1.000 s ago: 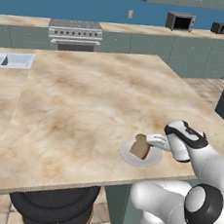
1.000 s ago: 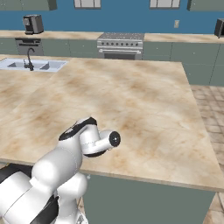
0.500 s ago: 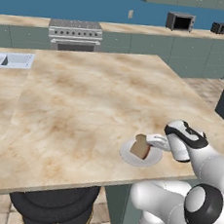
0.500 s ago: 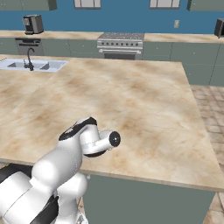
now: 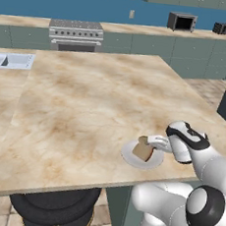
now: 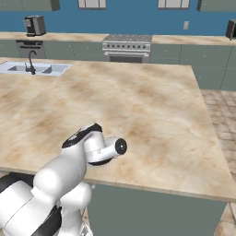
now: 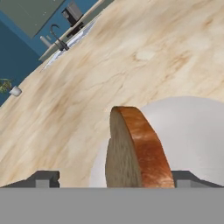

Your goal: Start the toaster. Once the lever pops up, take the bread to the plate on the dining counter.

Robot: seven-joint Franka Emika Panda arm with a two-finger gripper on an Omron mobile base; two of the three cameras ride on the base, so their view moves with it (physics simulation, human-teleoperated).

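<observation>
Releasing stage: bread (image 5: 143,150) stands on edge on the plate (image 5: 130,158) near the table (image 5: 86,102) front edge, claw (image 7: 113,179) fingers apart either side, not gripping. Only retreat looks left. Hand view shows that gap; right base view has the arm blocking the plate.

light: even, bright, no source seen | shadows: none seen under the bread (image 7: 133,151) on the plate (image 7: 197,131) | glare: none | focus: sharp throughout, edges undistorted
</observation>
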